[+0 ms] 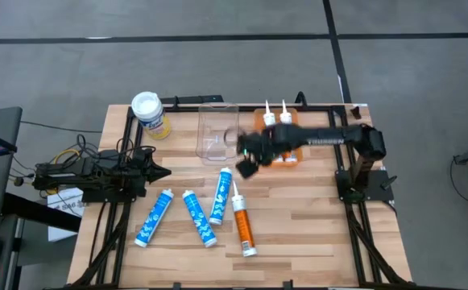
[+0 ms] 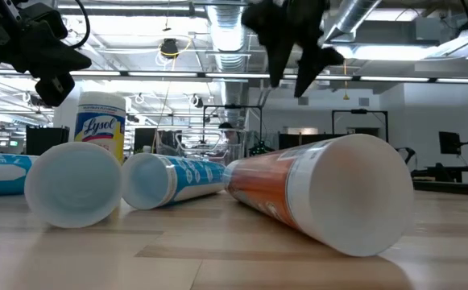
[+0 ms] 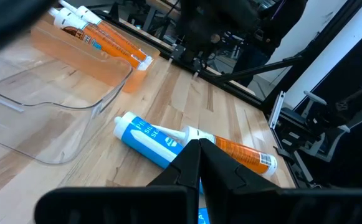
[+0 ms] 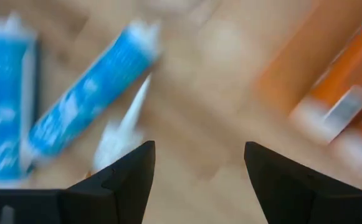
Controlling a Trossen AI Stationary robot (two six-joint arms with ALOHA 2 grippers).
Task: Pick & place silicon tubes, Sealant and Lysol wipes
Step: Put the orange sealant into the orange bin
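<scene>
Three blue silicone tubes (image 1: 153, 217), (image 1: 200, 217), (image 1: 221, 196) and one orange sealant tube (image 1: 242, 219) lie on their sides on the wooden table. Two more orange tubes (image 1: 284, 129) lie in an orange bin (image 1: 296, 153). The Lysol wipes canister (image 1: 148, 113) stands upright at the far left and also shows in the low view (image 2: 102, 121). My right gripper (image 1: 246, 167) is open and empty, raised above the table just beyond the nozzles of the nearest blue tube (image 4: 93, 99) and the orange tube (image 4: 128, 124). My left gripper (image 1: 159, 171) is shut and empty at the table's left side.
A clear plastic bin (image 1: 217, 133) stands beside the orange bin at the far middle of the table. Black frame rails (image 1: 113, 209) run along the table's left and right sides. Cables (image 1: 72, 157) lie off the left edge.
</scene>
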